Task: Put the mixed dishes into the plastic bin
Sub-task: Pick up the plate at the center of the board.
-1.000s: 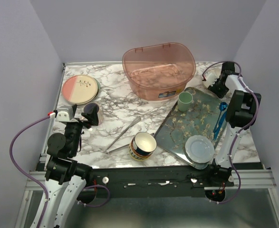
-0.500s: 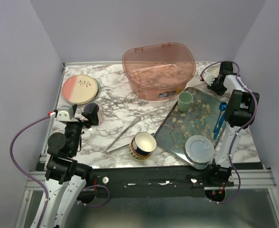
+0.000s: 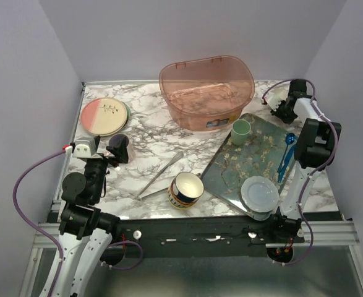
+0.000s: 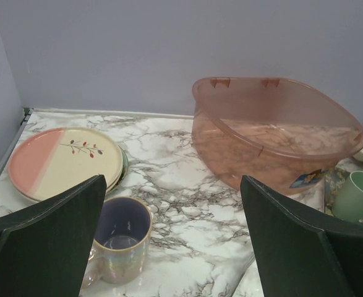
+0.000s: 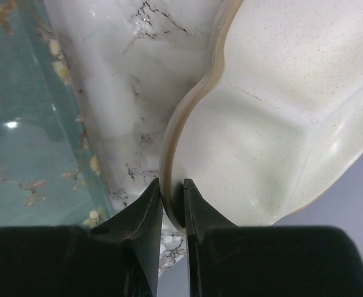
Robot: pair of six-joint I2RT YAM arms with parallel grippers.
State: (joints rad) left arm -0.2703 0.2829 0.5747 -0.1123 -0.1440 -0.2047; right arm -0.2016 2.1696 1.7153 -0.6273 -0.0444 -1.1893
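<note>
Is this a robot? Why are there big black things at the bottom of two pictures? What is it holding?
Yes, it is a robot: two arms bolted to a marble table. One picture looks down from above. The other two come from little cameras on the wrists, so the black shapes are the robot's own fingers. The left gripper is wide open near a lilac mug. The right gripper pinches the rim of a beige bowl. Also on the table: a pink bin, a pink-and-cream plate, metal tongs, a patterned bowl and a flowery tray.
</note>
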